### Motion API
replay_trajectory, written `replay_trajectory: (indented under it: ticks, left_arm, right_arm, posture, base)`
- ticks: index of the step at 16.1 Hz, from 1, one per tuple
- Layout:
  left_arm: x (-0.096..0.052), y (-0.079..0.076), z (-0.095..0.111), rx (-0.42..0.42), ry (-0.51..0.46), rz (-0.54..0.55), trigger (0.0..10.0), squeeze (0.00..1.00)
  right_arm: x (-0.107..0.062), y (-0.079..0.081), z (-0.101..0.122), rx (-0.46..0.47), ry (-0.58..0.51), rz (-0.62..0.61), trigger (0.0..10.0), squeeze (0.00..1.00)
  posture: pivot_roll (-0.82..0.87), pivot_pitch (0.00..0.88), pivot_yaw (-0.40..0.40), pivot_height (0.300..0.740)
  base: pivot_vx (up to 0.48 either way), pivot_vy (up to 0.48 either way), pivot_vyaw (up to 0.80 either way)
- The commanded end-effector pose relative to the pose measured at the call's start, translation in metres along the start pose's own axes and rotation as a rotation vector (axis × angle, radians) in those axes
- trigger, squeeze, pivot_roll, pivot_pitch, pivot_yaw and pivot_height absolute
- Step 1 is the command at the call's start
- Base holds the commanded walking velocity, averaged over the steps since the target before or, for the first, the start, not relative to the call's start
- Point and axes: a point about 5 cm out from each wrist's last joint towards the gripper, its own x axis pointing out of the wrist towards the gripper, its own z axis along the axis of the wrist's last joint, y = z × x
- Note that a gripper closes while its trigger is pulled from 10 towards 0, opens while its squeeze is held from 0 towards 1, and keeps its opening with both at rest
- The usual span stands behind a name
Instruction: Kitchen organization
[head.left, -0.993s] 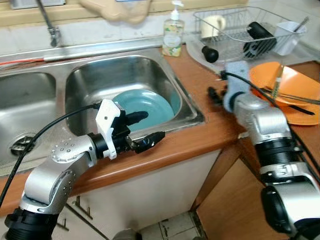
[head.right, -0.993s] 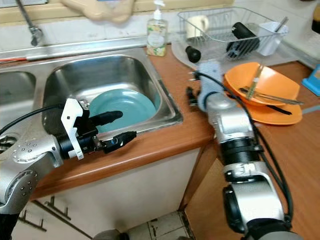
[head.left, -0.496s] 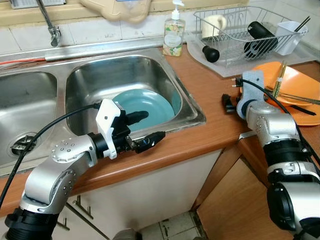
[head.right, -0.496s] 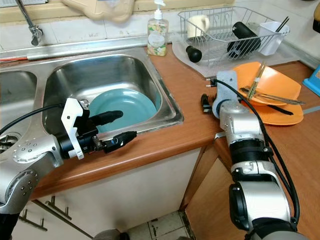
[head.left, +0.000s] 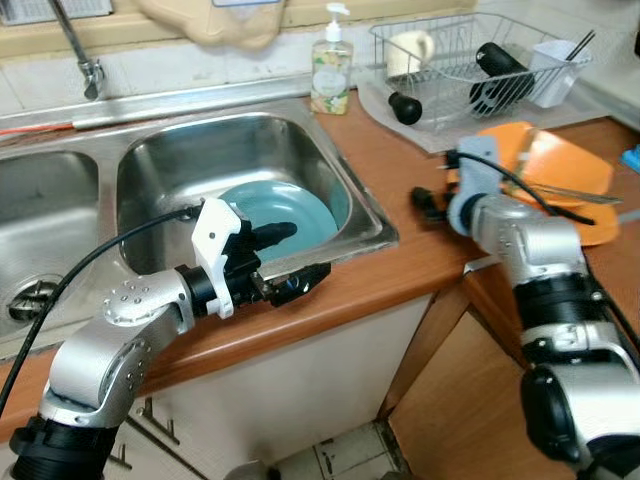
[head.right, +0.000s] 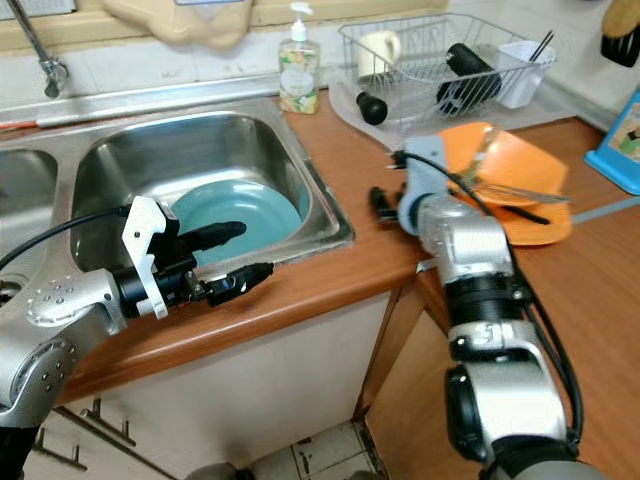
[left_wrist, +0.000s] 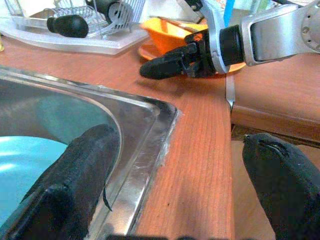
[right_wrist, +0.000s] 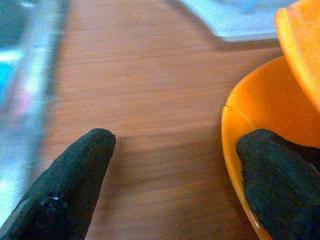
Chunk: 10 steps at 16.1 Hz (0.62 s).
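lower left of frame: left tool (head.left: 285, 262) spread wide, empty, over the rim of the steel sink (head.left: 370, 215) holding a round teal plate (head.left: 285, 212). centre right: right tool (right_wrist: 165, 185) parted, one finger at the orange plate (right_wrist: 250, 135) edge on the wooden bench (head.left: 400, 180). likely reaching step; next, closing on that rim.

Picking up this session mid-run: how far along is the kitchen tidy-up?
Looks early. Done: a mug and cup already sit in the drying rack. In hand: nothing held; the right gripper is open at the orange plate's rim, the left gripper open at the sink edge. Left: the teal plate in the sink, the orange dishes with utensils.
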Motion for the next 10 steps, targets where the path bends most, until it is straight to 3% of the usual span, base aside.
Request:
replay_trajectory:
  ticks: [1,2,7,10]
  left_arm:
    - [0.000,0.000,0.004,0.014,-0.007,-0.011,10.0,0.32]
    - [0.000,0.000,0.005,0.014,-0.007,-0.008,10.0,0.31]
    - [0.000,0.001,0.005,0.014,-0.008,0.001,10.0,0.31]
    - [0.000,0.002,0.004,0.014,-0.010,0.010,10.0,0.31]
  right_arm:
    - [0.005,0.023,-0.019,0.012,0.084,0.111,10.0,0.00]
    - [0.004,0.040,-0.020,-0.006,0.088,0.162,10.0,0.00]
    - [-0.002,0.082,-0.022,-0.044,0.083,0.310,10.0,0.00]
    - [-0.010,0.097,-0.017,-0.073,0.041,0.388,10.0,0.00]
  posture:
    - [0.00,0.000,0.048,0.740]
    - [0.00,0.000,0.049,0.740]
    - [0.00,0.000,0.044,0.740]
    - [0.00,0.000,0.043,0.740]
  base:
    - [0.000,0.000,0.00]
    - [0.000,0.000,0.00]
    - [0.000,0.000,0.00]
    - [0.000,0.000,0.00]
